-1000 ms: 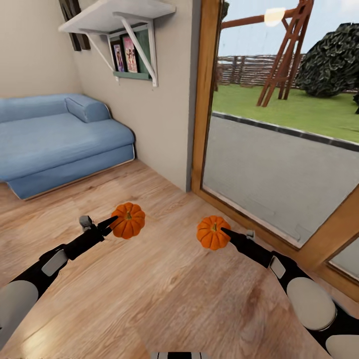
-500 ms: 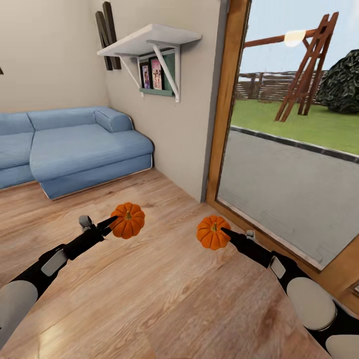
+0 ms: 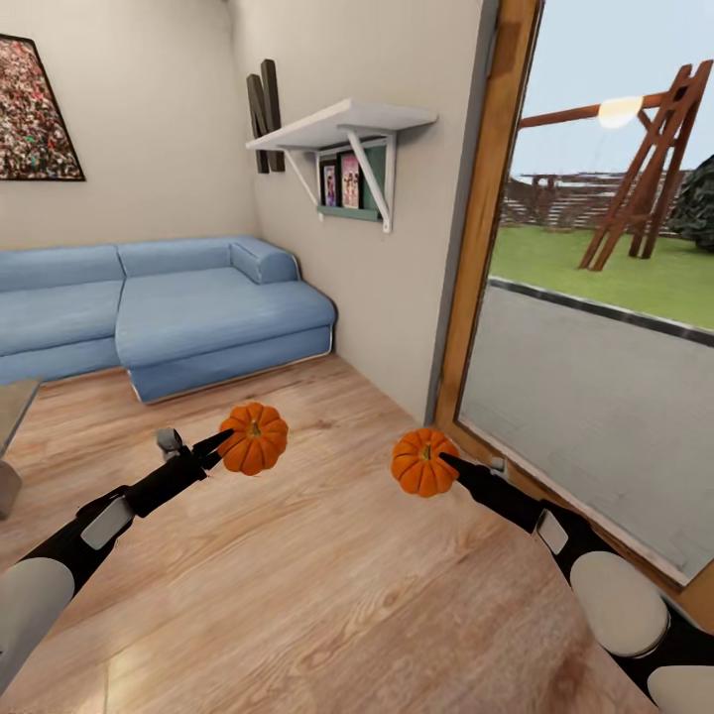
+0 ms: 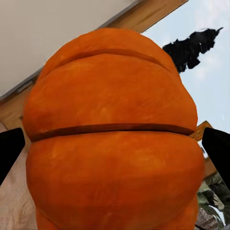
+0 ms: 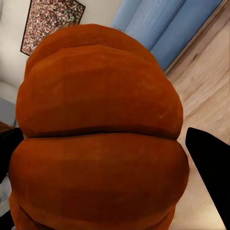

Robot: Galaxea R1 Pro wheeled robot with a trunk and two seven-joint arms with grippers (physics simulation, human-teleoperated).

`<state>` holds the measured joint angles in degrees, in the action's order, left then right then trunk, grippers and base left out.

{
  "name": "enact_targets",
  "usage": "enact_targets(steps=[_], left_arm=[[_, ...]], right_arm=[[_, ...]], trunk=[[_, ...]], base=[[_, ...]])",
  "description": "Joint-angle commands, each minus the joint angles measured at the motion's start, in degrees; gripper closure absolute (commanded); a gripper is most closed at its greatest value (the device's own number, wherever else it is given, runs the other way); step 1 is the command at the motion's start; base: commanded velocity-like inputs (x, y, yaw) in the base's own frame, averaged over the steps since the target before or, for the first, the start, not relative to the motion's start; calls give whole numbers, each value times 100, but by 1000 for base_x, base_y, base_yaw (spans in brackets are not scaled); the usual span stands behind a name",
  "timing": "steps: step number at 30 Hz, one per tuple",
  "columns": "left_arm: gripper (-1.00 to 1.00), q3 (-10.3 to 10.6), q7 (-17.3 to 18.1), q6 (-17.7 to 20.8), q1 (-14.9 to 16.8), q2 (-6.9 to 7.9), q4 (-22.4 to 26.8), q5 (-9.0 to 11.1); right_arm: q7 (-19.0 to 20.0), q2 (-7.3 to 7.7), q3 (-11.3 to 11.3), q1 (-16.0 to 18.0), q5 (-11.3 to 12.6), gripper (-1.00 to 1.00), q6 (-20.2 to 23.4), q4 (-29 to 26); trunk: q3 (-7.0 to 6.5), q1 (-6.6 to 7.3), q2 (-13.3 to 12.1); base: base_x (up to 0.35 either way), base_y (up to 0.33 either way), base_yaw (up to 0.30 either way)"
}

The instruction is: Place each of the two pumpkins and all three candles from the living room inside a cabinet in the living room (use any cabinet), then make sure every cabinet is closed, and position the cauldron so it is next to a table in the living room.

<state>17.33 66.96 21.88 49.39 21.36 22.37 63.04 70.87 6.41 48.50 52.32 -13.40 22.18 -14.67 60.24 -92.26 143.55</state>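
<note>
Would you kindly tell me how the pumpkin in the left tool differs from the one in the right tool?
The left pumpkin hangs slightly higher in the head view, over open wood floor toward the blue sofa; the right pumpkin hangs lower, nearer the glass door. The left one looks brighter orange in its wrist view, the right one darker. Both are small, ribbed, stem-up, and clamped in a tool: left, right.

Orange ribbed pumpkins, blue sofa, black fingers.
</note>
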Motion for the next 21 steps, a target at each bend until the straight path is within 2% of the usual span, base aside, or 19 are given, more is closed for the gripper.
enact_targets(steps=[1,16,21], left_arm=[[100,-19,0,1,1,0,1,7],[100,-11,1,1,1,0,-4,5],[100,-11,1,1,1,0,-5,7]], right_arm=[[-3,0,2,-1,-5,100,-3,0],[-3,0,2,2,20,100,-1,0],[-8,0,2,3,17,100,1,0]], trunk=[[-26,2,-2],[-408,41,-22],[-524,54,-29]], base=[[0,0,191],[0,0,172],[0,0,70]])
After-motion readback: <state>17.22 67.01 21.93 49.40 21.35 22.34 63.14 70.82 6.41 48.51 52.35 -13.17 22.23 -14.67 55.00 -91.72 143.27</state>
